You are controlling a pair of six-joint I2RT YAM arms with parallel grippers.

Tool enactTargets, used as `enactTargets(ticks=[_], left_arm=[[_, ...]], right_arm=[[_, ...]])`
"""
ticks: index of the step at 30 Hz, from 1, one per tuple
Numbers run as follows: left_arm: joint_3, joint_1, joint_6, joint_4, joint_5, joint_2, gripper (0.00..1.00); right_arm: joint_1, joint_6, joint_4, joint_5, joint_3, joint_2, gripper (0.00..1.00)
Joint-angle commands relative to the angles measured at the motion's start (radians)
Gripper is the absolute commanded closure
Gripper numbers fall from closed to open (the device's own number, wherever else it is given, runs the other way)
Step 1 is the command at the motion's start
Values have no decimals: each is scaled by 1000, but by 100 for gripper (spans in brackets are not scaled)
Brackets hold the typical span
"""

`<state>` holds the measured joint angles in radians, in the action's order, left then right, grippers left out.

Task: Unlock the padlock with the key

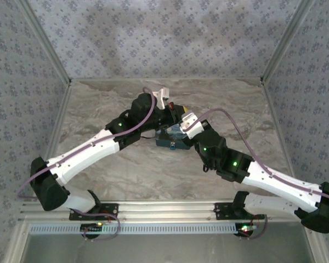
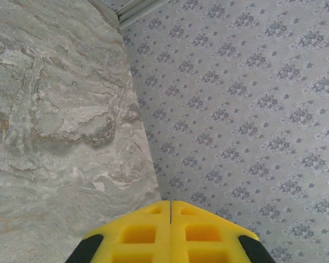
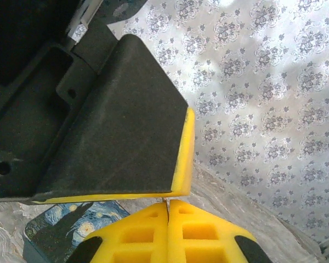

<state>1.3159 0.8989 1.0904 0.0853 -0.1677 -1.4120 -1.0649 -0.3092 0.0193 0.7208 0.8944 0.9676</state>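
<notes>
While both arms reach in from the near edge and meet over the middle of the marble table (image 1: 98, 109), their ends crowd together above a small box (image 1: 172, 138) printed with a blue-and-yellow starry night painting. From its own wrist camera, the left claw (image 2: 170, 216) has its two yellow fingers pressed flat against each other, only a thin seam between them and nothing caught there; it points across bare marble toward the foot of the patterned wall (image 2: 252, 109), and a sliver of the box shows at the left edge of that picture. The right claw (image 3: 168, 219) is likewise closed tight, yellow pad against yellow pad, with nothing between the pads. Just beyond its tips hangs a dark finger of the left claw, edged in yellow, and below and to the left lies a corner of the painted box. From above, the box lies flat on the table, partly covered by the two wrists, the left claw at its far side and the right claw at its right. Where the padlock sits I cannot tell: the arms hide much of the box, and no small dark blue lock can be made out for certain.
</notes>
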Motion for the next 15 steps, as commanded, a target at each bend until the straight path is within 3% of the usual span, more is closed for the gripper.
enactTargets(ticks=[1,2,4,7,12,15], left_arm=[[19,-4,-11,-8,15,4,100],[18,-7,-19,-10,14,5,100],[15,-12,-37,-14,13,7,100],[10,-25,-70,-12,16,17,100],[-25,-62,-123,-23,7,42,100],[-59,-81,-156,-61,-16,65,100]], right_arm=[[-11,-7,-11,16,18,-7,100],[-10,6,0,14,22,-8,99],[-10,25,25,-3,28,-18,82],[16,95,91,-52,37,-46,69],[116,242,194,-198,41,-123,62],[211,345,255,-356,46,-164,58]])
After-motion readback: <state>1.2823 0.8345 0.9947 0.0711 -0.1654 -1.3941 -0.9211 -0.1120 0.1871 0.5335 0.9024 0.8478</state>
